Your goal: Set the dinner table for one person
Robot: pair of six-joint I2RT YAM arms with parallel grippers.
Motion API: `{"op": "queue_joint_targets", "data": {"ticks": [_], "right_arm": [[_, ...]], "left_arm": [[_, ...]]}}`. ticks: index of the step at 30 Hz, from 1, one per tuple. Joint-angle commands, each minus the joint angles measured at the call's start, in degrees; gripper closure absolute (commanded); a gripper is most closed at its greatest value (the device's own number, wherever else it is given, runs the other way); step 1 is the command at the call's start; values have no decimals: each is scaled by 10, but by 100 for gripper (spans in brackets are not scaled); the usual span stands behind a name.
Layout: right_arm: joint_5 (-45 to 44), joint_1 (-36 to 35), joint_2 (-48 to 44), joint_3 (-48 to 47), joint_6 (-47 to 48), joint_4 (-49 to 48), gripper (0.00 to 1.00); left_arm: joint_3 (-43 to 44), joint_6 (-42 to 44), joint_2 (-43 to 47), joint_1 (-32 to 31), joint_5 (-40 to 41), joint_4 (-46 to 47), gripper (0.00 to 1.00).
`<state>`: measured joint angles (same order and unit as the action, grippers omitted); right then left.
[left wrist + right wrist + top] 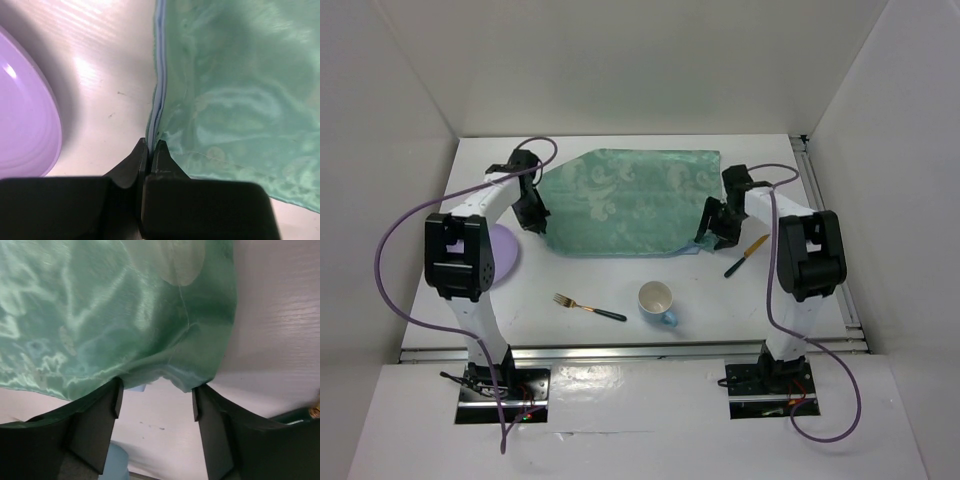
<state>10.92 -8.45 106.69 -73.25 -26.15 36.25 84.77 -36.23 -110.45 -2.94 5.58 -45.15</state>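
Item: dinner table (620, 285), white, was spread beneath both arms. A teal cloth (620, 198) was laid across its far half. The left gripper (150, 146) was clamped tight on the cloth's left edge. The right gripper (157, 390) was held wide apart at the near right corner, nothing clasped. Also listed: plate (506, 256), fork (588, 306), mug (657, 302), knife (746, 256).

The big, flat, white dinner table (740, 300) has the shape of a rectangle. It lies level and fills the middle of the top view. Shiny metal rails (620, 350) run along its near edge and its right edge. Up close, the white top is smooth, with thin faint lines and a few tiny dark specks.
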Motion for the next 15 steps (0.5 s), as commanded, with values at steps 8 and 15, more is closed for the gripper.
{"op": "queue_joint_targets", "data": {"ticks": [8, 15], "right_arm": [[27, -34, 68, -4, -9, -31, 27], [-68, -57, 120, -37, -71, -23, 50]], "left_arm": [[49, -2, 38, -10, -15, -25, 100], [43, -2, 38, -10, -15, -25, 100]]}}
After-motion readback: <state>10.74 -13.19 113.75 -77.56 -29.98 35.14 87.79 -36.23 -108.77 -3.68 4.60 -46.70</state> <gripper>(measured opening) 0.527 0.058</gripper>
